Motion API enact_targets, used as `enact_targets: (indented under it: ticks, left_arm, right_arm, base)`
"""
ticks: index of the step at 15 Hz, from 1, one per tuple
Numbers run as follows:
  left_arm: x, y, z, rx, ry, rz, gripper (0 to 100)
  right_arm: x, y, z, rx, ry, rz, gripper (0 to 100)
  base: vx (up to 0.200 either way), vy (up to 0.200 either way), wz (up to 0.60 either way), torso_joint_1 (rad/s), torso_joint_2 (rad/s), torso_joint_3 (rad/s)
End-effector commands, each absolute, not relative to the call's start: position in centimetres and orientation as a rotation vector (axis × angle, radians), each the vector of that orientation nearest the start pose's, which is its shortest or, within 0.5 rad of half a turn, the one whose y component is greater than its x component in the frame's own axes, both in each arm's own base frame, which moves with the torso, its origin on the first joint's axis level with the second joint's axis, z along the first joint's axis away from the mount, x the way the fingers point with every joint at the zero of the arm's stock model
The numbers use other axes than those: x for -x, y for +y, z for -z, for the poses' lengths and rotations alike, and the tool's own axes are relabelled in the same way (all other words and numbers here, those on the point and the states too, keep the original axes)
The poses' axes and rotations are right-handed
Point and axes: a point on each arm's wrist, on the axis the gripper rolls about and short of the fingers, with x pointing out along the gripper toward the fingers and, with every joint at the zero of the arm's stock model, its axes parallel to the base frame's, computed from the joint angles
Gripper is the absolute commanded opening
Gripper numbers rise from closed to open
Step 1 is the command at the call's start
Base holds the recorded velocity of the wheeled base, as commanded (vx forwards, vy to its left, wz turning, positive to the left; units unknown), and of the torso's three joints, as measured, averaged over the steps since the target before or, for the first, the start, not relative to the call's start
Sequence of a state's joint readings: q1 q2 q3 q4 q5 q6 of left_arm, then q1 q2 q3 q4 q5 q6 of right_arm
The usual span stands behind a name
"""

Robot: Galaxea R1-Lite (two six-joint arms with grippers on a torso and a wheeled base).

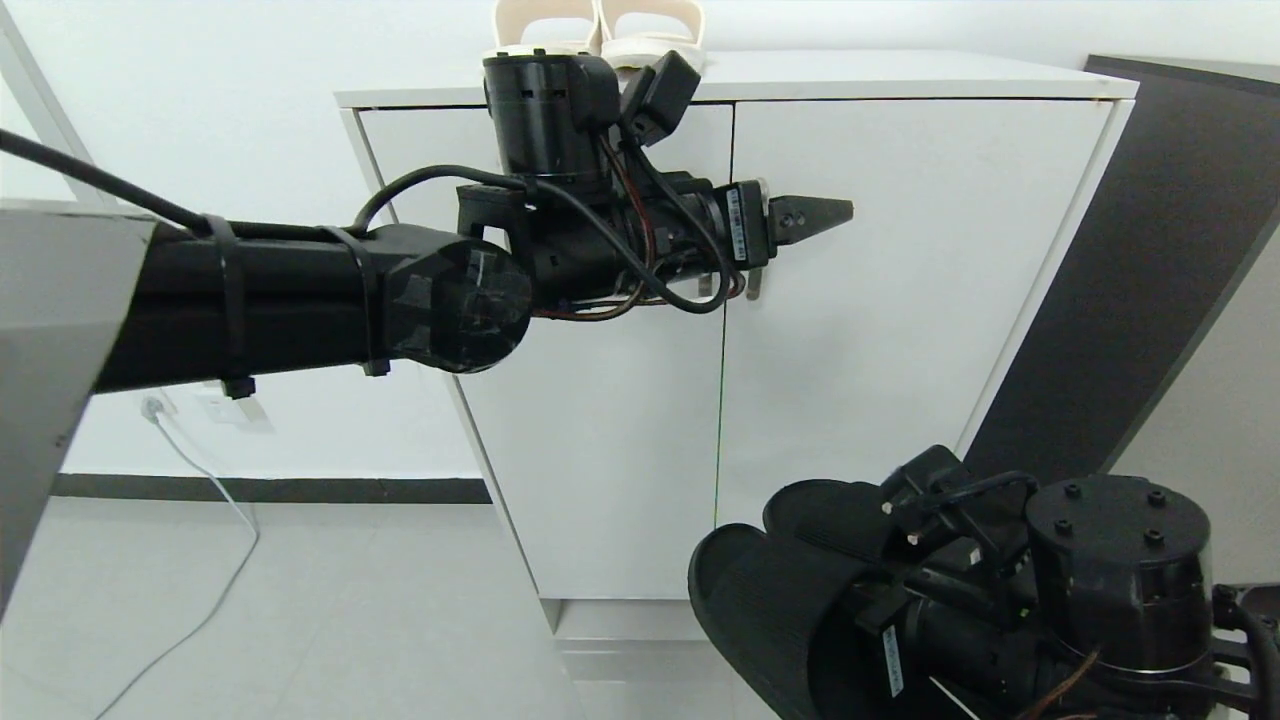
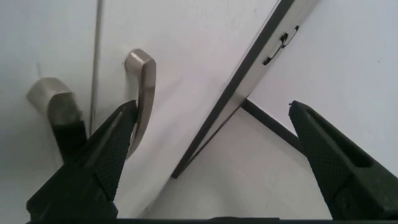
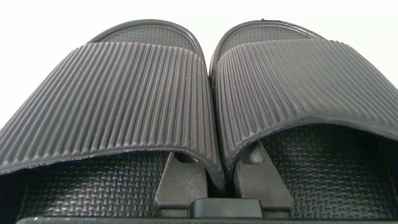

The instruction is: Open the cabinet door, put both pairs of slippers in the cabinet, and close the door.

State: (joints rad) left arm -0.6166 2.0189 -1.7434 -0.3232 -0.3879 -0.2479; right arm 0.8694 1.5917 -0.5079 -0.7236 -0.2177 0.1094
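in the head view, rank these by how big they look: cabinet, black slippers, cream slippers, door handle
1. cabinet
2. black slippers, close to the camera, so inflated
3. cream slippers, cut off at the top edge
4. door handle

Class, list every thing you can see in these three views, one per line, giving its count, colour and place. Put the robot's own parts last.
cabinet: one, white, against the wall, both doors shut
door handles: two, silver, where the two doors meet
cream slippers: one pair, cream, on top of the cabinet
black slippers: one pair, black, held low in front of the cabinet
wall socket: one, white, on the wall left of the cabinet
cable: one, white, hanging from the socket to the floor
dark panel: one, dark grey, right of the cabinet
left pincer: one, black, open, at the handles
right pincer: one, black, shut on the black slippers
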Motion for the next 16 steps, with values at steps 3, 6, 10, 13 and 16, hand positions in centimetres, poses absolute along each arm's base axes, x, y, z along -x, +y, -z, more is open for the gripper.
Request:
enact_targets:
  ticks: [3, 6, 10, 13, 16]
  left_arm:
    - [-34.2, -25.5, -29.5, 0.232, 0.082, 1.005, 0]
    - [-34.0, -25.3, -29.6, 0.232, 0.082, 1.005, 0]
    - [-31.3, -24.9, -29.8, 0.224, 0.112, 1.033, 0]
    - [-28.6, -24.5, -29.9, 0.223, 0.113, 1.067, 0]
    - [-26.8, -23.9, -29.2, 0.225, 0.114, 1.055, 0]
  right_arm:
    - [-16.5, 18.8, -14.5, 0.084, 0.349, -0.626, 0]
    - [-16.2, 18.6, -14.2, 0.088, 0.366, -0.661, 0]
    - [-15.5, 18.0, -14.3, 0.076, 0.375, -0.744, 0]
    - [-15.2, 17.9, -14.1, 0.092, 0.381, -0.785, 0]
    - [-14.7, 17.5, -14.0, 0.115, 0.381, -0.834, 0]
  base:
    - [0.000, 0.000, 0.00, 0.000, 0.00, 0.000]
    - [0.000, 0.000, 0.00, 0.000, 0.00, 0.000]
    - [0.000, 0.000, 0.00, 0.000, 0.00, 0.000]
    - [0.000, 0.000, 0.00, 0.000, 0.00, 0.000]
    - [0.000, 0.000, 0.00, 0.000, 0.00, 0.000]
